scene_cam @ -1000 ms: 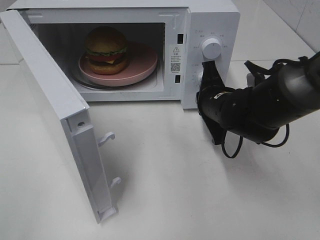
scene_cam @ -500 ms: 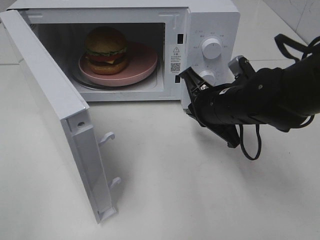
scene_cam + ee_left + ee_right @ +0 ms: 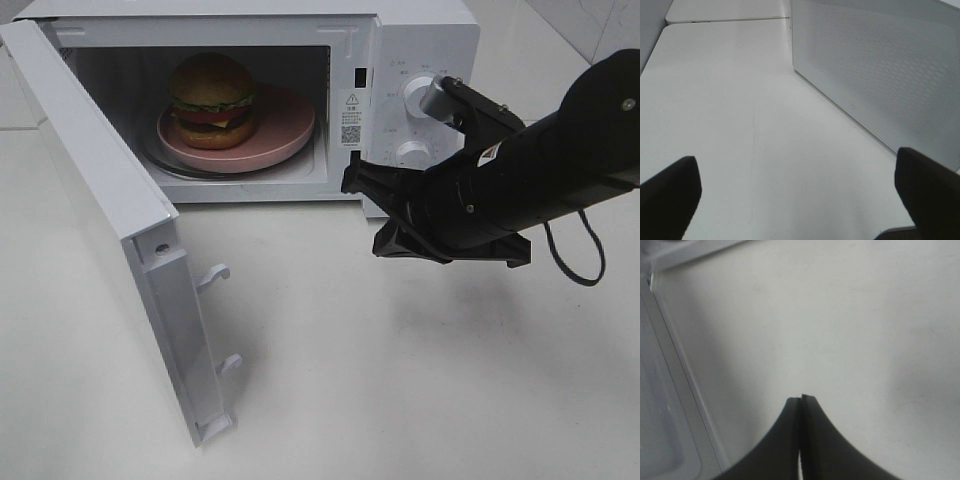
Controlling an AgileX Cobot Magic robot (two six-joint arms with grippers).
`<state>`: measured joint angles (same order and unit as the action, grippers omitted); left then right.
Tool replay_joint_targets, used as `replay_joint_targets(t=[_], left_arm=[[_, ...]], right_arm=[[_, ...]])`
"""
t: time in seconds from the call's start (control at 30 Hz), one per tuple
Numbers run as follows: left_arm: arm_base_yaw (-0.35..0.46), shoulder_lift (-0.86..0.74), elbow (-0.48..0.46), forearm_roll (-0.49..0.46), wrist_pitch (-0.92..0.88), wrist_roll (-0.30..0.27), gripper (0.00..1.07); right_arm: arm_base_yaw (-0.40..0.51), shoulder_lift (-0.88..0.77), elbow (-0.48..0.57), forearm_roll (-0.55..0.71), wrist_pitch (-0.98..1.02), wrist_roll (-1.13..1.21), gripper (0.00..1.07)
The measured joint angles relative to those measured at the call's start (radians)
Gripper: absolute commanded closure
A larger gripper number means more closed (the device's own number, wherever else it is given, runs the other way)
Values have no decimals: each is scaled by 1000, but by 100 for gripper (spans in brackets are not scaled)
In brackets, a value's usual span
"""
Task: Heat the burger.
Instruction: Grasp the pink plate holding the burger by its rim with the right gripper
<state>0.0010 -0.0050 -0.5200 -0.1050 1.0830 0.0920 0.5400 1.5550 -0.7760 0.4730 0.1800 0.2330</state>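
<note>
While microwave (image 3: 432, 45) stands open, burger (image 3: 212, 98) on plate (image 3: 287, 126)

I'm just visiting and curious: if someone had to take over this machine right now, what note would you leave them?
Left gripper: open, empty, over the table near the microwave's perforated outer wall.
Right gripper: shut, empty, low in front of the microwave, by the bottom corner of its opening.
Burger: on the pink plate inside the microwave.
Done: burger loaded.
Left: close the door, which stands wide open, then turn the knobs to heat.
</note>
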Motion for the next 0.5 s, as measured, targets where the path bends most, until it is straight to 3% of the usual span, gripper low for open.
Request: replay_joint_targets(t=[0.17, 0.3, 0.5], left_arm=[[0, 0, 0, 0, 0, 0, 9], [0, 0, 0, 0, 0, 0, 9], [0, 0, 0, 0, 0, 0, 9]], right_arm=[[0, -34, -83, -174, 231, -47, 106], [0, -35, -137, -244, 356, -101, 105], [0, -35, -225, -354, 530, -370, 103]])
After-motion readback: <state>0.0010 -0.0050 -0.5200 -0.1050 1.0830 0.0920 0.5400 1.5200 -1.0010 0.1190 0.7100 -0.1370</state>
